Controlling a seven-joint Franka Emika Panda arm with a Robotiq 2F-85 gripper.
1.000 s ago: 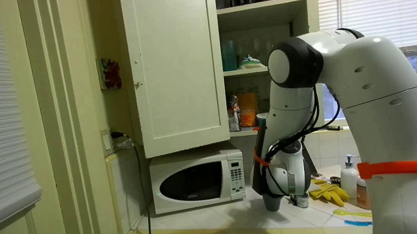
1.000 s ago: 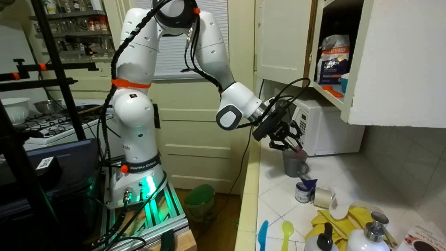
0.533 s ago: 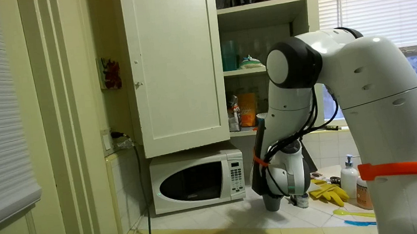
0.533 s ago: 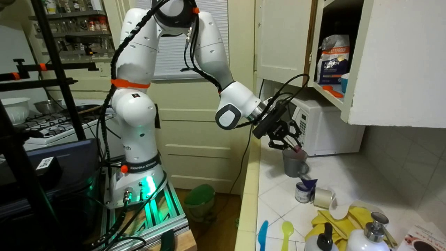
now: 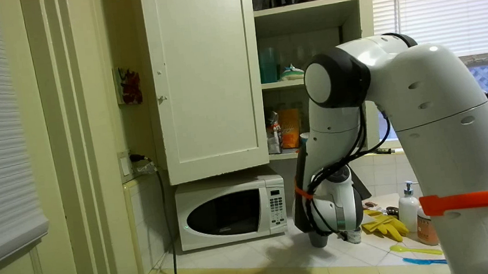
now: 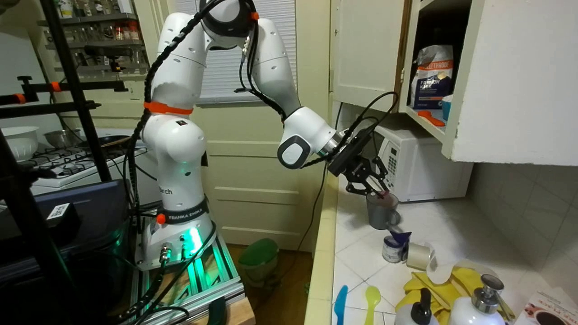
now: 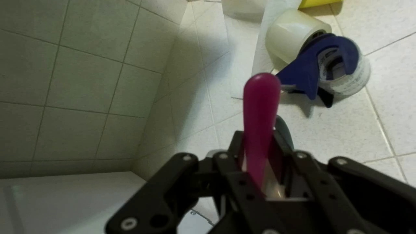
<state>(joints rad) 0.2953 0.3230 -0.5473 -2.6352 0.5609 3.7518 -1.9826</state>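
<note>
Hand (image 7: 259,148) gripping pink handle (image 7: 262,97), mid wrist view; dipped slightly this past second, handle still at mouth of grey mug (image 6: 378,215), right of centre in exterior view: work there seems unfinished

the handle (image 7: 261,104) looks like smooth, matt plastic.

round-ended magenta handle (image 7: 261,105) clasped in the tool (image 7: 258,143) at the upright gray mug (image 6: 380,214), perhaps partly inside.

Both exterior views share my arm (image 5: 445,135) and tabletop (image 6: 361,246) from afar; my near wrist view looks down past my end effector (image 7: 258,143).
</note>
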